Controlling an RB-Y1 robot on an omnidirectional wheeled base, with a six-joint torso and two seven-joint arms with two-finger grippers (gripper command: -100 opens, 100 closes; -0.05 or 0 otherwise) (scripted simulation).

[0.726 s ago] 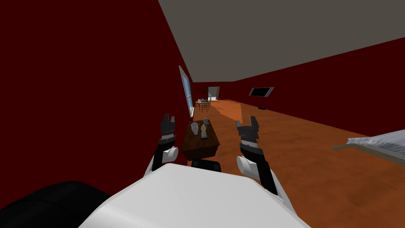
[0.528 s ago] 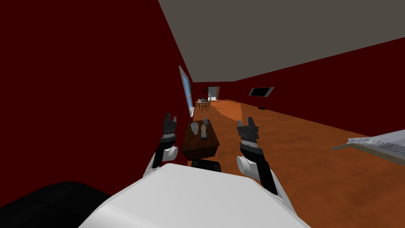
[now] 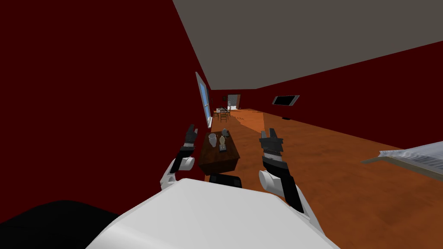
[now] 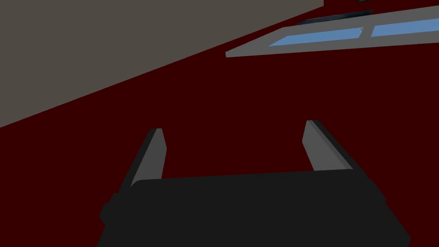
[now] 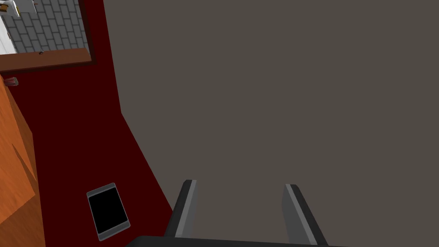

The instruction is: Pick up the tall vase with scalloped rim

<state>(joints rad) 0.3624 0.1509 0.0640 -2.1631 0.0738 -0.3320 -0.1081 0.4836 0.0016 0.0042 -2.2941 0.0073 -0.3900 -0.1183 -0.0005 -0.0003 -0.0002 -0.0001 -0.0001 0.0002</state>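
Vases [image 3: 212, 139] on the table [image 3: 229, 161] are appearing too small for rim detail. Wrist views are resolving the fingers; left gripper [image 4: 233, 126] and right gripper [image 5: 240, 184] are standing wide, gripping nothing.

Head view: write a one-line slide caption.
Left gripper and right gripper hang open, short of the table bearing the white vase.

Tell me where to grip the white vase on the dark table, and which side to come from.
Grip the white vase on its body just under the wider rim, fingers level, since it stands upright on the dark table. Probably best to come from the near left with the open left gripper: a small beige vase stands close on its other side.
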